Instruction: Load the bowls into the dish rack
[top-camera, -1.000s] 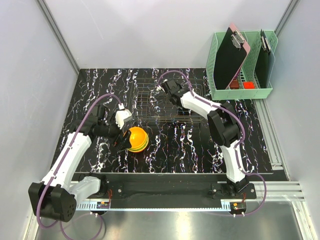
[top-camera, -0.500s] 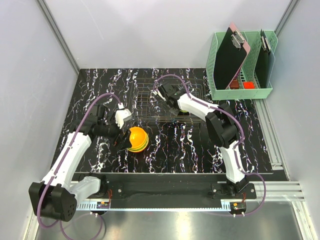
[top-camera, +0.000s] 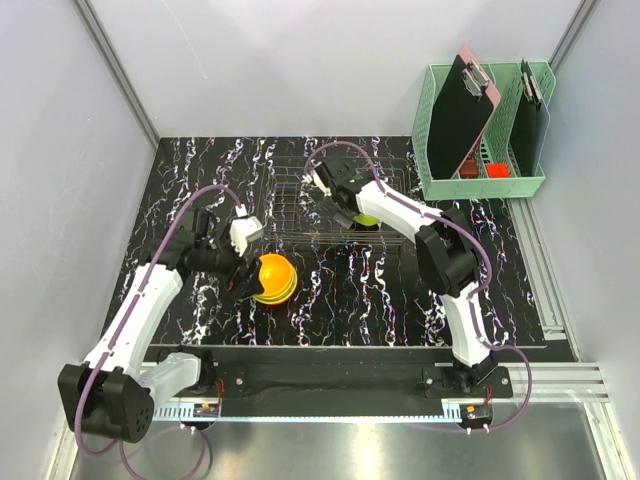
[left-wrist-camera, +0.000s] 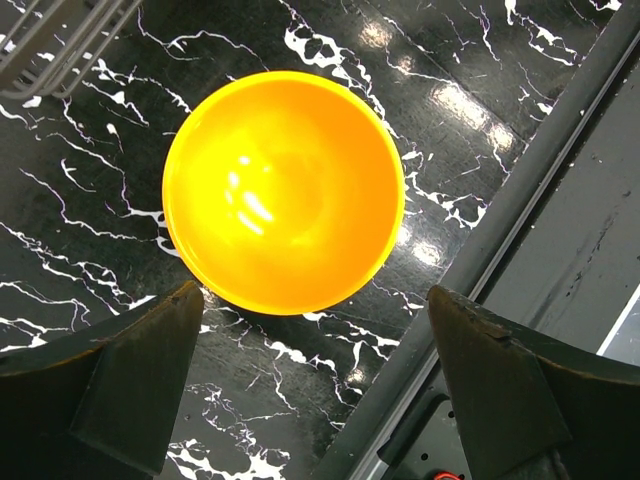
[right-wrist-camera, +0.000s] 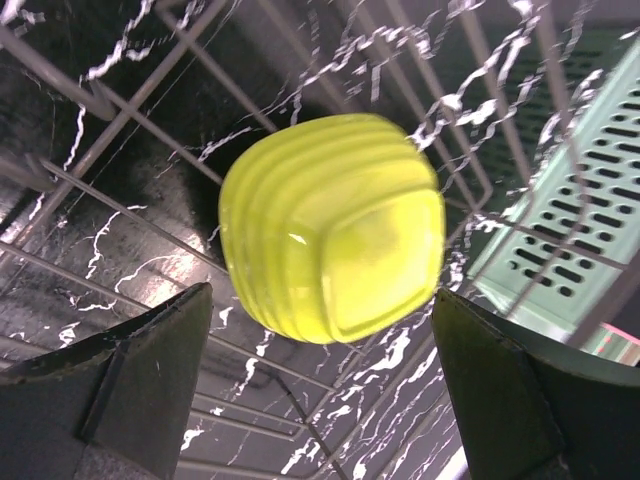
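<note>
In the dish rack (top-camera: 290, 215), right part, the yellow-green bowl (right-wrist-camera: 330, 225) lies base-up, with the right hand (right-wrist-camera: 320, 300) spread wide over it, gripping nothing. The left hand (left-wrist-camera: 312, 295), wide open and empty, hovers over the orange bowl (left-wrist-camera: 283, 190), which tops a stack on the counter (left-wrist-camera: 280, 400)

— Top view?
— High above the near edge, looking down over the whole table (top-camera: 380, 290).
— Wrists?
— Close, downward: left over the orange bowl (left-wrist-camera: 283, 190), right over the yellow-green bowl (right-wrist-camera: 335, 225); top shows both.
</note>
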